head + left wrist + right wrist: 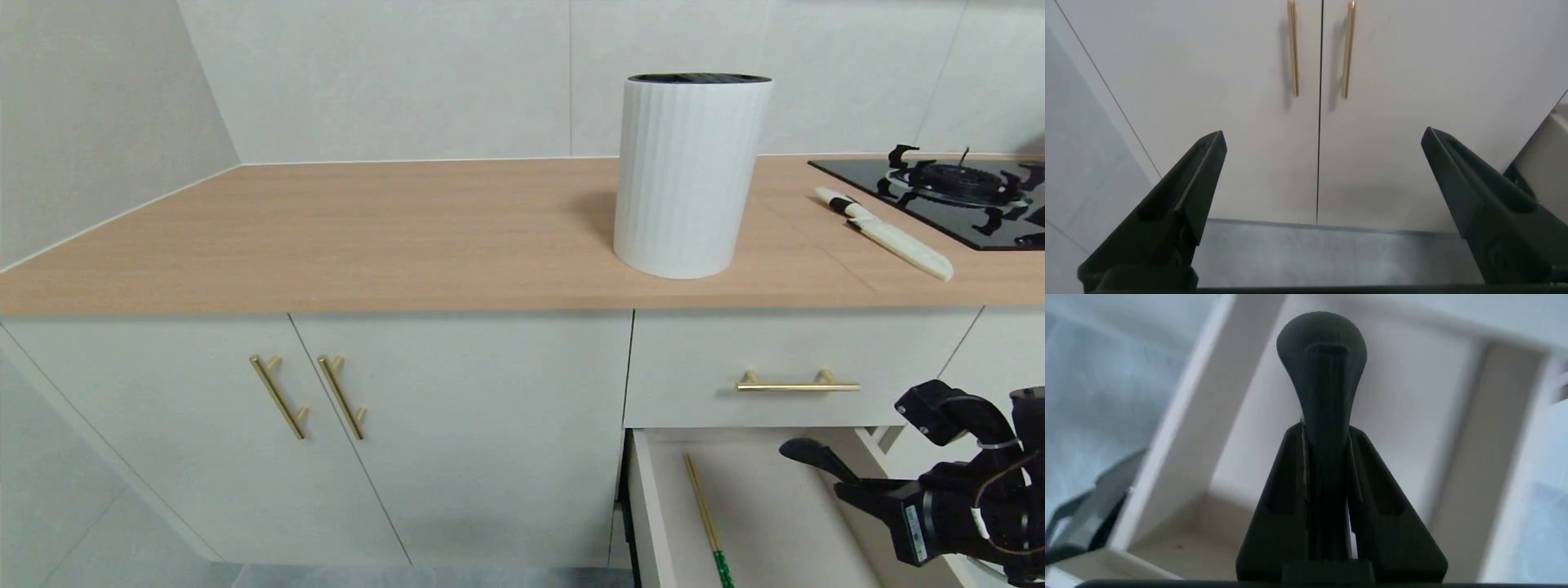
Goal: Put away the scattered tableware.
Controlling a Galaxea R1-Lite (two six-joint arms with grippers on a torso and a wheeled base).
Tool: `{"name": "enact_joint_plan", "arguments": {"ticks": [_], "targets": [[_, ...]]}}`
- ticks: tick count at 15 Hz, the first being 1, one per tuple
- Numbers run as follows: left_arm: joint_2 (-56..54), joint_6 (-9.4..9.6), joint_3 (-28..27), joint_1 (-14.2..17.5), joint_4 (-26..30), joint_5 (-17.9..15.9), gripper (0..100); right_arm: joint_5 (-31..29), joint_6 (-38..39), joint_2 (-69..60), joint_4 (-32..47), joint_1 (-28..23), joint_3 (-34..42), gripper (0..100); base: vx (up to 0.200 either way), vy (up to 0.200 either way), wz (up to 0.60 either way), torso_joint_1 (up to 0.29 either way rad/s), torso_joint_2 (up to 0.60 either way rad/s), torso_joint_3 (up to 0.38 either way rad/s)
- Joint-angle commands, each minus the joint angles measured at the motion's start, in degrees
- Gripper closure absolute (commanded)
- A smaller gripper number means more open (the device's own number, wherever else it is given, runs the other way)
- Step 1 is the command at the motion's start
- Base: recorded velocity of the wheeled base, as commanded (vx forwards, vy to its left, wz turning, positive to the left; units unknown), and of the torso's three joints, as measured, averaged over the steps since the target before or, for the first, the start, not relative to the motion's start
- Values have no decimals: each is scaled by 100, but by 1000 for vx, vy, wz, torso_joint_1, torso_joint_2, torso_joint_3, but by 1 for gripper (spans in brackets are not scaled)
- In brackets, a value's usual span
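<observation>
A white-handled knife (886,233) lies on the wooden counter at the right, beside the hob. A pair of chopsticks with green ends (704,514) lies inside the open drawer (645,498) under the counter. My right gripper (804,449) hangs over that drawer's right half, to the right of the chopsticks; in the right wrist view its fingers (1321,351) are pressed together with a black object between them, above the drawer's pale floor (1404,392). My left gripper (1321,147) is open and empty, low down in front of the double cabinet doors (1388,122).
A tall white ribbed holder (686,171) with a dark slotted top stands on the counter left of the knife. A black gas hob (955,192) fills the back right corner. A shut drawer with a brass handle (798,384) sits above the open one.
</observation>
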Motion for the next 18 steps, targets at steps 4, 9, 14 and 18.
{"name": "enact_joint_plan", "arguments": {"ticks": [4, 9, 14, 18], "targets": [[2, -2, 0, 2, -1, 4, 0, -20, -46, 821, -30, 23, 13, 100, 0, 0, 0, -118, 454, 327], [2, -2, 0, 2, -1, 4, 0, -47, -46, 891, -135, 23, -4, 100, 0, 0, 0, -38, 226, 169], [2, -2, 0, 2, -1, 4, 0, -732, 534, 2104, -364, 32, -409, 100, 0, 0, 0, 0, 0, 0], [2, -2, 0, 2, -1, 4, 0, -1057, 754, 3510, -1559, 41, -400, 100, 0, 0, 0, 0, 0, 0]]}}
